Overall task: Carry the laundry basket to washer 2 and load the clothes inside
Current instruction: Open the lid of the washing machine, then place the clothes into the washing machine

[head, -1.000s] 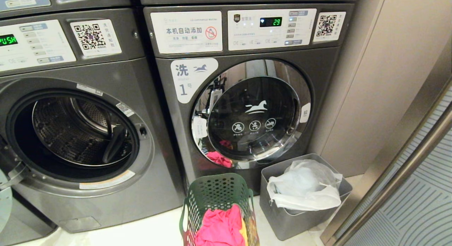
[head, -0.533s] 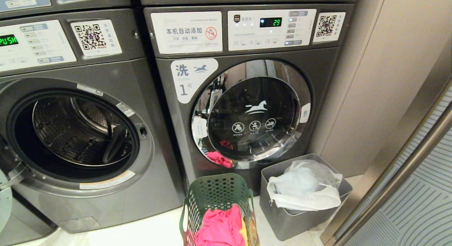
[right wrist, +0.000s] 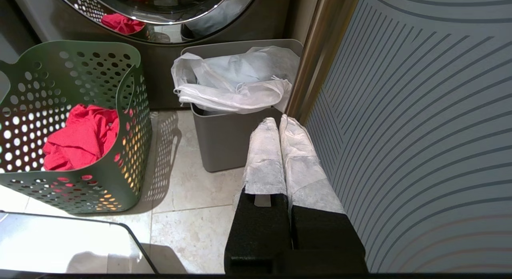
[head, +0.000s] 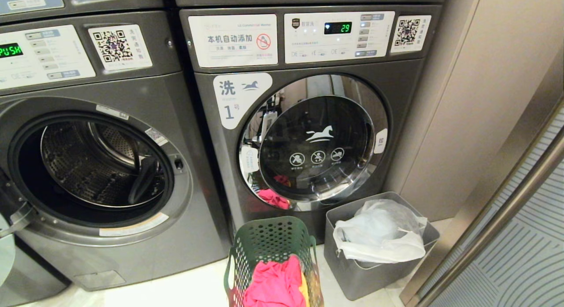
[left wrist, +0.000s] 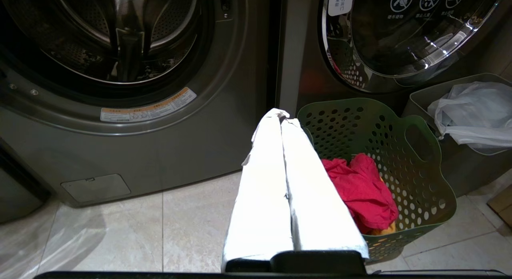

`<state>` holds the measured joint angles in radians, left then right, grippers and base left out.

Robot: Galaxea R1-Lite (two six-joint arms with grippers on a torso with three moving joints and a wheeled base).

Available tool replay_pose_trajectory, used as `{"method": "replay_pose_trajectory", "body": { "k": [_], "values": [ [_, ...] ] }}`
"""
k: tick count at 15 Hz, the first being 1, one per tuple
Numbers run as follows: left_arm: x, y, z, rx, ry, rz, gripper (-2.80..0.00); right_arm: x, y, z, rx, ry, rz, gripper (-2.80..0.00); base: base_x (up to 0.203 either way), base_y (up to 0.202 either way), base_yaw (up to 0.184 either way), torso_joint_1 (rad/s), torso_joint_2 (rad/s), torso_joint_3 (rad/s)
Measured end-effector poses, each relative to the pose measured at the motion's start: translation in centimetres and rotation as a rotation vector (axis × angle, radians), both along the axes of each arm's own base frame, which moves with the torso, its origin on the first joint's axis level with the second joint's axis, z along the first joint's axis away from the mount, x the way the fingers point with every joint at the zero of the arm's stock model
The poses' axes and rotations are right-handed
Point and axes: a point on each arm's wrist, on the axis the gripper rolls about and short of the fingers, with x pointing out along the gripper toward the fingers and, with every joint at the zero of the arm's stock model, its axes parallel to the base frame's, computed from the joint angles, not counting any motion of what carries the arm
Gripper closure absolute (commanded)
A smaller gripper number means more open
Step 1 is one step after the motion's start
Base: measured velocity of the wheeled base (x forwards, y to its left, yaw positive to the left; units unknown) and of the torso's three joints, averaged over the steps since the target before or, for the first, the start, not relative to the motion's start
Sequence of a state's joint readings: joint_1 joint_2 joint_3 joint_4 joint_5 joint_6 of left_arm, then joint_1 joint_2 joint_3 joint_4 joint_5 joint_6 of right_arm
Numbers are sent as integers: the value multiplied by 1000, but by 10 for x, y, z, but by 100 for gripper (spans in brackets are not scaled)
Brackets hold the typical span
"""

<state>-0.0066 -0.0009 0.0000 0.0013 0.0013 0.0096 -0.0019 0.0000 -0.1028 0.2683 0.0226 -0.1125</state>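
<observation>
Pale floor tiles (left wrist: 192, 227) run up to two dark grey front-loading machines that stand side by side. Washer 2 (head: 94, 166) is, I judge, the left one: its door is open and the steel drum (head: 97, 161) looks bare, but no label with a number shows on it. The right machine (head: 308, 135) has the label 1 and its glass door is shut.

The laundry basket (head: 269, 238) stands on the floor before the machine with label 1, close to the gap between the two machines, and just beside a grey bin (head: 374, 271) with a white bag (head: 381, 234). The clothes (head: 275, 285) lie low inside it: a pink-red garment on top and something yellow-orange under it.

My left claw (left wrist: 280, 115) is pressed together and holds nothing; it hangs by the left side of the basket rim. My right claw (right wrist: 277, 122) is also together and empty, in front of the grey bin, beside a striped panel (right wrist: 420, 111).

I think the basket is light and a little flexible, so the rim may bend if I pinch only one side. The handle slot (left wrist: 418, 143) on each side looks like the best place to hold. The clothes are soft and will hang and slip, so I should take a thick fold of cloth.
</observation>
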Motion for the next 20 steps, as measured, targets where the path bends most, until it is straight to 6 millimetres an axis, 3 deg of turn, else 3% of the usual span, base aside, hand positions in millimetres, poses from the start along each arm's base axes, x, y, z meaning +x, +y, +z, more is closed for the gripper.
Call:
{"method": "replay_pose_trajectory", "body": {
  "k": [20],
  "values": [
    [0,0,0,-11,-3,0,0,0,0,0,-7,0,2,0,0,0,0,0,0,0]
  ]
}}
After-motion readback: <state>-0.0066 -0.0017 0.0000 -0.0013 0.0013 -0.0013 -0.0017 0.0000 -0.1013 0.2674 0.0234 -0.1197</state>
